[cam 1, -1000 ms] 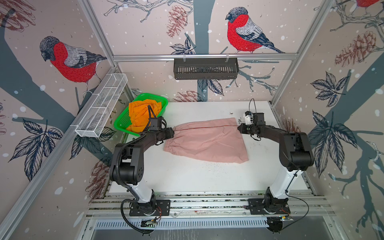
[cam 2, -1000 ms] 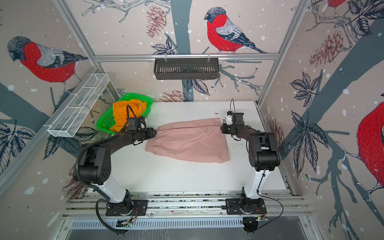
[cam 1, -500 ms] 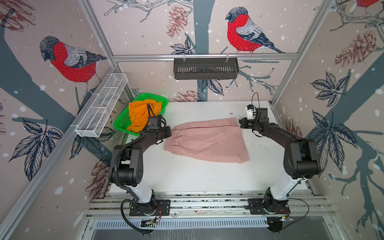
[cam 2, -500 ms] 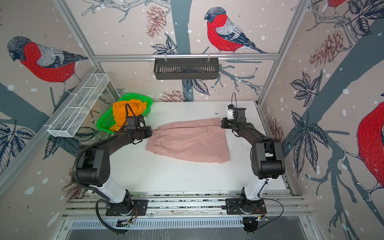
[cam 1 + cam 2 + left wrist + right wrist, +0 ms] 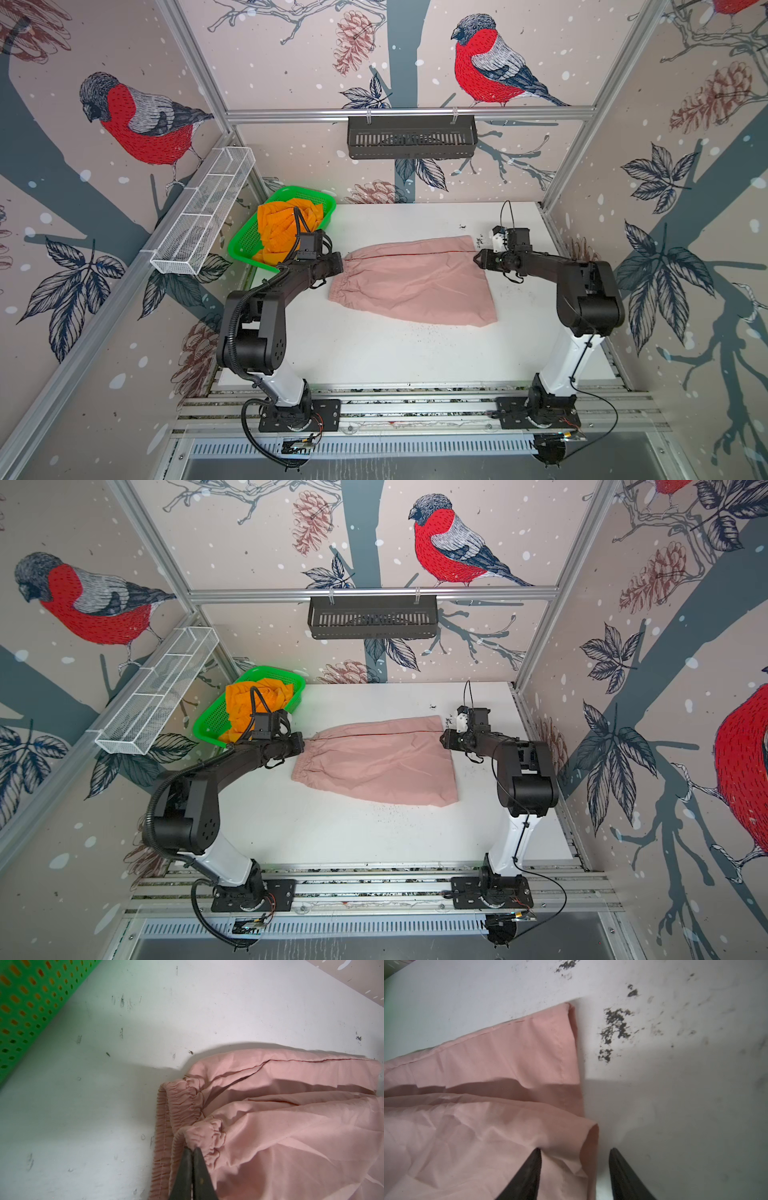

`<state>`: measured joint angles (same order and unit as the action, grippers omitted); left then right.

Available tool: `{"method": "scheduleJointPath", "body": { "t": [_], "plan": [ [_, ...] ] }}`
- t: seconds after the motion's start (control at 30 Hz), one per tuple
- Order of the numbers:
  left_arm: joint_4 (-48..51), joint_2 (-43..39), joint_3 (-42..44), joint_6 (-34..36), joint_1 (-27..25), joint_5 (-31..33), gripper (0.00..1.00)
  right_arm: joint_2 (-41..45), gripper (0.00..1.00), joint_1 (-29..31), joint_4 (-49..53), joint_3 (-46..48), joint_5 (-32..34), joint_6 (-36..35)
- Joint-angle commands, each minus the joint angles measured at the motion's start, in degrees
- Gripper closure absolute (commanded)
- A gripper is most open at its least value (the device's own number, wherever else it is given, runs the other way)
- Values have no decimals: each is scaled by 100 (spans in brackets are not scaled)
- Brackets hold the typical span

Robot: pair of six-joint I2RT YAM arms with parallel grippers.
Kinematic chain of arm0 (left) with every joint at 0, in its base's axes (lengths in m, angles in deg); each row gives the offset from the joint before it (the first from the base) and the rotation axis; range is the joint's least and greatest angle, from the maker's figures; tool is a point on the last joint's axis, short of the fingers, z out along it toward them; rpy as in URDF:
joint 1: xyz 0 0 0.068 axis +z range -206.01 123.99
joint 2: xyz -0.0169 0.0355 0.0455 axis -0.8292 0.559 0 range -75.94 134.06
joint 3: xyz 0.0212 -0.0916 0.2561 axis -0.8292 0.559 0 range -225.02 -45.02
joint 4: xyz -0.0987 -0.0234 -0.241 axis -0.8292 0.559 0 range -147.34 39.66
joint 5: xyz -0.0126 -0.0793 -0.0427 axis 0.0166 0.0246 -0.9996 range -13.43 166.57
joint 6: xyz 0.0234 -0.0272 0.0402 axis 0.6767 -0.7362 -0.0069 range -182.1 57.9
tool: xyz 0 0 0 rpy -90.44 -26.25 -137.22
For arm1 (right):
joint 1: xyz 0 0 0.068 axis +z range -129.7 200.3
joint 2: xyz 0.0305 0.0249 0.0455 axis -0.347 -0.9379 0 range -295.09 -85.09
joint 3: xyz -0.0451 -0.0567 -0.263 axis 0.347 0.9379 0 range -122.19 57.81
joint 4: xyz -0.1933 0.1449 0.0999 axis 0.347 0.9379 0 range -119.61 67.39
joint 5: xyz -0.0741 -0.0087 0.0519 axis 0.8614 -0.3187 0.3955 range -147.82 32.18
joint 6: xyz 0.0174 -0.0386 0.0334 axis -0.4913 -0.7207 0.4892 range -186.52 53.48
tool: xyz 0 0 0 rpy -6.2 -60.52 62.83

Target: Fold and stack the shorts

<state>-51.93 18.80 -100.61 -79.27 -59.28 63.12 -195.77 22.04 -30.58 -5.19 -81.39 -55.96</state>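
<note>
Left jaws pinch the gathered waistband (image 5: 199, 1136) of the dusty pink fabric shorts (image 5: 415, 286), flat mid-frame on the white surface (image 5: 374, 357), right jaws spread astride its hem corner (image 5: 588, 1136), evidently readying a fold; bright orange fabric shorts (image 5: 280, 226) in green mesh basket (image 5: 245, 246), upper left.

**Pink on white, orange in green**

Your dusty pink shorts (image 5: 415, 286) carry a thin red stitch line along one seam. The surface (image 5: 395, 357) is white, flecked with black scuffs and smudges. The orange shorts (image 5: 278, 232) are bright, and the basket (image 5: 245, 245) is green, its mesh holes showing orange. Your left pincer (image 5: 192, 1150) and right pincer (image 5: 574, 1152) are black. So are the left arm (image 5: 257, 320) and right arm (image 5: 590, 299), apart from their white lower links. Around you, the pale beige wallpaper (image 5: 291, 54) shows red-breasted grey birds, slate-blue branches, dark leaves, brown pinecones and white dots. The wire tray (image 5: 203, 212) is white, the slotted rack (image 5: 411, 137) black.
</note>
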Motion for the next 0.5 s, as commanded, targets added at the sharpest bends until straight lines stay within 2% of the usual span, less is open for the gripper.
{"method": "scheduleJointPath", "body": {
  "t": [0.0, 0.1, 0.13, 0.3, 0.47],
  "plan": [
    [-93, -43, 15, -6, -12, -17, 100, 23, 69, 11, -368, -70, -361, 120],
    [-64, -56, 13, 11, -8, -31, 100, 152, 95, 11, -350, -81, -412, 165],
    [-43, -68, 10, 3, -14, -13, 100, 209, 97, 11, -278, -97, -372, 166],
    [220, -224, -65, -22, -11, 78, 100, 807, 98, 67, 366, -155, 196, 2],
    [520, -428, -127, 55, -3, 194, 100, 1451, 98, 133, 928, -444, 471, -10]
  ]
}}
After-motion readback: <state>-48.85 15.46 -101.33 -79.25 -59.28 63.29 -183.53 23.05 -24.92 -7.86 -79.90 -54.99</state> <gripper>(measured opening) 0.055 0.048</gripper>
